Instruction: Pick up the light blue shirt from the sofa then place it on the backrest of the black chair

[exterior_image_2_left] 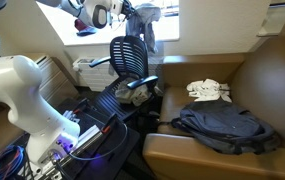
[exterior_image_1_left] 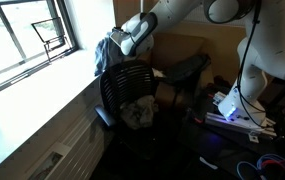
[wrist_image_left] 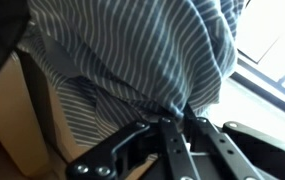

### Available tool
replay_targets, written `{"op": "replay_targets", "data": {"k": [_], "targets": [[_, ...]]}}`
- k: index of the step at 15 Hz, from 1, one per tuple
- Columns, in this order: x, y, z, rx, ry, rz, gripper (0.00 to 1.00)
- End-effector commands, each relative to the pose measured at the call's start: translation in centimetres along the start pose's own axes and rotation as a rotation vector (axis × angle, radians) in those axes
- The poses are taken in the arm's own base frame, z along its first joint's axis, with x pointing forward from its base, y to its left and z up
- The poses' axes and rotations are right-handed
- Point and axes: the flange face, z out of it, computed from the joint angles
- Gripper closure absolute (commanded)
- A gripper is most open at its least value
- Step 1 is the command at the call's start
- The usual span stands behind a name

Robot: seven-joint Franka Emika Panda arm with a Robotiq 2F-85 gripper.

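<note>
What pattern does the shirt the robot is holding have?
The shirt has thin blue-grey and white stripes; the wrist view shows it best.

1. We see our arm [exterior_image_1_left: 270, 45], white with rounded, glossy segments, at the right of an exterior view.
2. A thin black cable [exterior_image_1_left: 244, 55] runs beside it.
3. Our gripper [wrist_image_left: 177, 122] is black, with jointed linkage bars, at the bottom of the wrist view.

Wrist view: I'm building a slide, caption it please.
Claw pinching the bunched, striped light blue shirt, a bright window beyond.
</note>
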Motion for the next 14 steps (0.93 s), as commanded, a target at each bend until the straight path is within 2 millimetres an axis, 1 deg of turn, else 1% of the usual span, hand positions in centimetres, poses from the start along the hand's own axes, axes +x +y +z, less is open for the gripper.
{"op": "replay_targets", "data": {"k": [1, 2, 4, 5, 6, 7, 8, 9, 10, 12, 14], "targets": [[1.0, 3.2, -2.8, -0.140, -0.105, -0.088, 0.97], [2.4, 4.1, -3.0, -0.190, -0.098, -0.109, 0.97], [6.5, 5.2, -3.4, -0.285, -0.072, -0.154, 0.97], [8.6, 5.5, -3.5, -0.335, -0.064, -0.179, 0.97], [10.7, 5.3, -3.9, -0.389, -0.069, -0.208, 0.97], [12.6, 4.7, -4.5, -0.440, -0.078, -0.244, 0.97], [13.9, 3.7, -5.7, -0.472, -0.099, -0.283, 0.97], [15.2, 2.9, -7.0, -0.478, -0.122, -0.309, 0.97], [16.7, 2.3, -8.0, -0.480, -0.150, -0.338, 0.97], [19.0, 0.4, -10.1, -0.443, -0.193, -0.394, 0.97], [20.9, -1.3, -11.8, -0.394, -0.250, -0.439, 0.97]]}}
